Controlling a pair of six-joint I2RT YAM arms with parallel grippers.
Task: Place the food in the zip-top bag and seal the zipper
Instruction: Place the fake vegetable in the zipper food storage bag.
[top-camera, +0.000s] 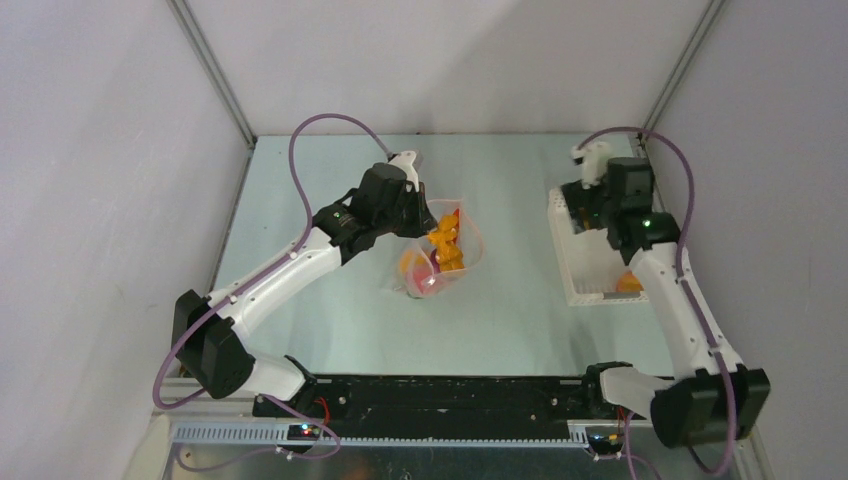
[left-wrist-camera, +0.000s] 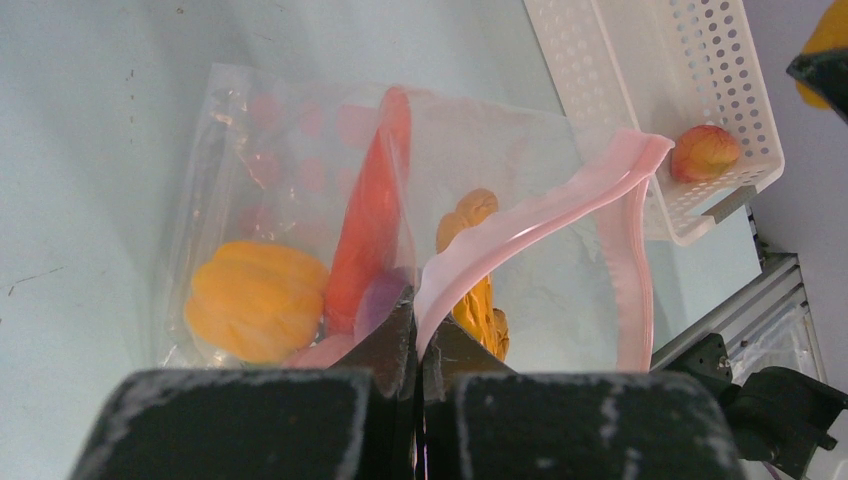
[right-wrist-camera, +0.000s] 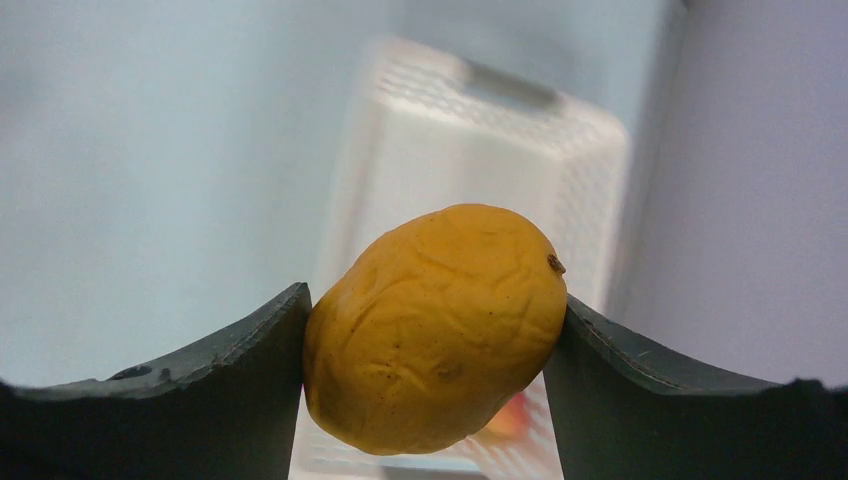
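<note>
over the white basket, right hand clamps a yellow fruit, plain only in its wrist view. left hand pinches the zipper; zip-top bag on desk holds orange, red, purple food.

Clear pink-dotted zip-top bag lying open, pink zipper unsealed, orange, red, purple food inside

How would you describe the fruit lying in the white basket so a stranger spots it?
Find the white slotted plastic basket on the table, right side. At its near end lies a small round toy fruit, yellow blushed red. Nothing else shows there: other food sits in the clear pink-dotted bag, and the right gripper holds an orange-yellow wrinkled fruit.
</note>
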